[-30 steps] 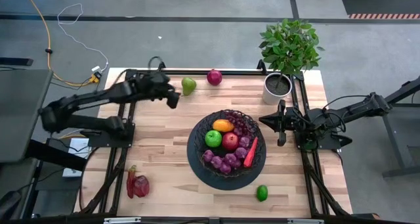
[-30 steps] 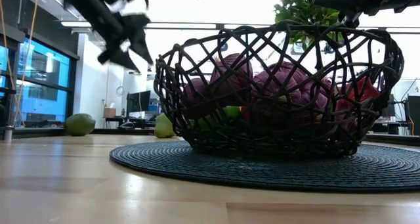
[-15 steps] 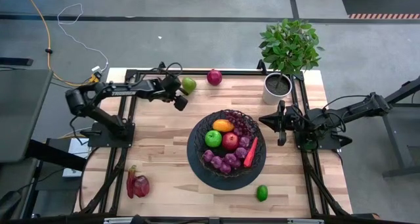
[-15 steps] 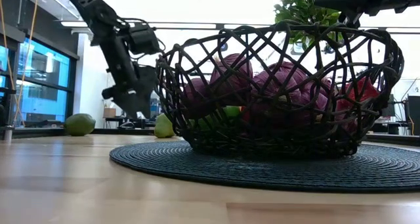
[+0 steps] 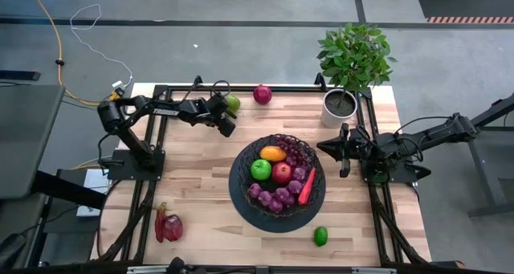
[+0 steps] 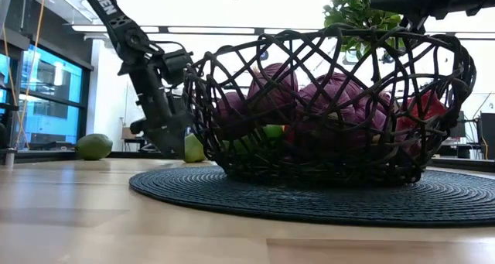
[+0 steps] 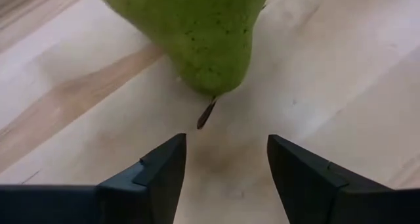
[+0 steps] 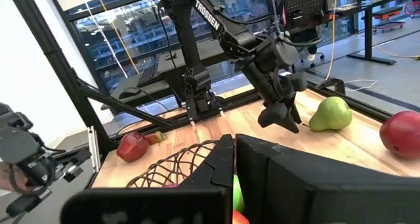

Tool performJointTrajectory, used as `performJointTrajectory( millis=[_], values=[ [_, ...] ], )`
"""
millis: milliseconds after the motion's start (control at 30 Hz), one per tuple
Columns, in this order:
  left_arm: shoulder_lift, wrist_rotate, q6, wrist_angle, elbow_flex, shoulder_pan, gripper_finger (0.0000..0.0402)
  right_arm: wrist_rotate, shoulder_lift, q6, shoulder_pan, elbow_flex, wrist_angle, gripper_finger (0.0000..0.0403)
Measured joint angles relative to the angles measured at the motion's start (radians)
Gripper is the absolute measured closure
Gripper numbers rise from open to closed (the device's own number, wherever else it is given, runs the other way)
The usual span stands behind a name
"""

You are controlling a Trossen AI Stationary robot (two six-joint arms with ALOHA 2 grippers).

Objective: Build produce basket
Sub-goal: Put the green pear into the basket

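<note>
The black wire basket [image 5: 250, 163] stands on a round dark mat and holds apples, grapes, an orange-yellow fruit and a red pepper. A green pear [image 5: 234, 103] lies on its side near the table's far edge, its stem toward my left gripper. My left gripper [image 5: 227, 128] hangs low just on the near side of the pear, slanting down, open, with its fingertips [image 7: 164, 159] short of the stem [image 7: 207, 112] and touching nothing. My right gripper [image 5: 344, 150] is shut and hovers to the right of the basket, level.
A dark red fruit [image 5: 262, 94] lies right of the pear at the far edge. A lime [image 5: 320, 235] lies near the front edge, and a red vegetable [image 5: 169, 226] at the front left. A potted plant [image 5: 340, 107] stands at the far right.
My left gripper has come down from high above the table toward the pear, moving toward the table's right edge and tipping more steeply downward. The pear has stayed where it was. My right arm has kept still.
</note>
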State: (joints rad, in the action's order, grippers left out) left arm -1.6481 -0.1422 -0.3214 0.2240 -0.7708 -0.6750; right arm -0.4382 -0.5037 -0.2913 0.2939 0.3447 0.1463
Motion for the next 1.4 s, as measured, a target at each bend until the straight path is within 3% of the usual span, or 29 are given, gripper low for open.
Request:
performJointTrajectory(
  millis=[533, 733, 1033, 1400],
  values=[
    [-0.06, -0.048, 0.036, -0.092, 0.0, -0.01, 0.0255, -0.037, 0.0, -0.026, 0.0, 0.0, 0.0, 0.0403],
    [-0.063, -0.054, 0.051, -0.12, 0.001, -0.017, 0.0298, -0.039, 0.0, -0.031, 0.0, 0.0, 0.0, 0.0403],
    [-0.063, -0.029, 0.071, -0.117, 0.001, -0.026, 0.0393, -0.039, 0.0, -0.049, 0.0, 0.0, 0.0, 0.0403],
    [-0.04, 0.008, 0.101, -0.103, 0.001, -0.025, 0.0399, -0.039, 0.0, -0.049, 0.0, 0.0, 0.001, 0.0403]
  ],
)
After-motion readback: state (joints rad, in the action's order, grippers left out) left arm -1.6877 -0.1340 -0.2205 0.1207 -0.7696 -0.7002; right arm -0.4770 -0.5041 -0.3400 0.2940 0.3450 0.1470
